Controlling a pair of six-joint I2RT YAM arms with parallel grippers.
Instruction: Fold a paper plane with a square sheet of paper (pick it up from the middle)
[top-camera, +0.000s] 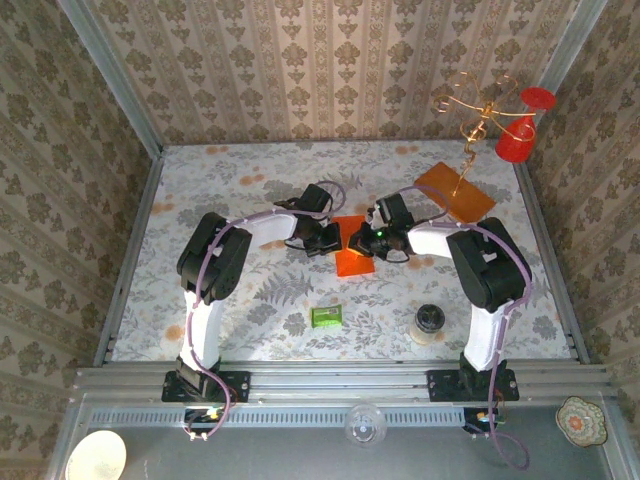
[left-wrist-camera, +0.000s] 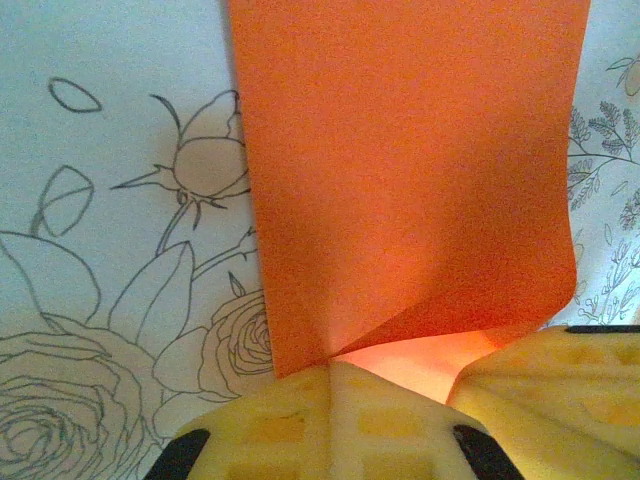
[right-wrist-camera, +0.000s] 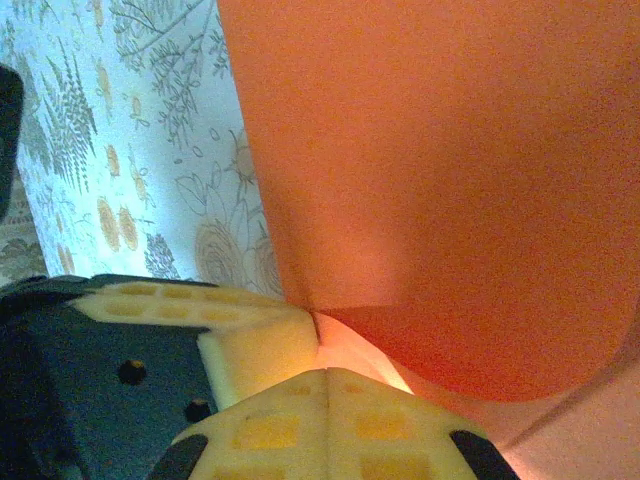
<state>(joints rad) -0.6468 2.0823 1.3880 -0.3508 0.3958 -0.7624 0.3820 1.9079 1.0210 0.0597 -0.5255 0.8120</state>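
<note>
At the middle of the floral-patterned table (top-camera: 250, 180), the thin, bright orange square sheet of paper (top-camera: 352, 260) sits between the two arms. The left tool (left-wrist-camera: 335, 368) is clenched on one curled-up edge of it, and the right tool (right-wrist-camera: 318, 345) pinches another edge likewise. If either tool pulls outward or twists unevenly, the sheet could, I judge, tear, slip free, or take a crooked crease.

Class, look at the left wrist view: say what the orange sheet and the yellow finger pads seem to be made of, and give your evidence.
Square sheet of paper: thin matte paper, seemingly; it curls and glows where light passes through. Pads: probably soft matte foam or rubber, yellow with a moulded grid.
</note>
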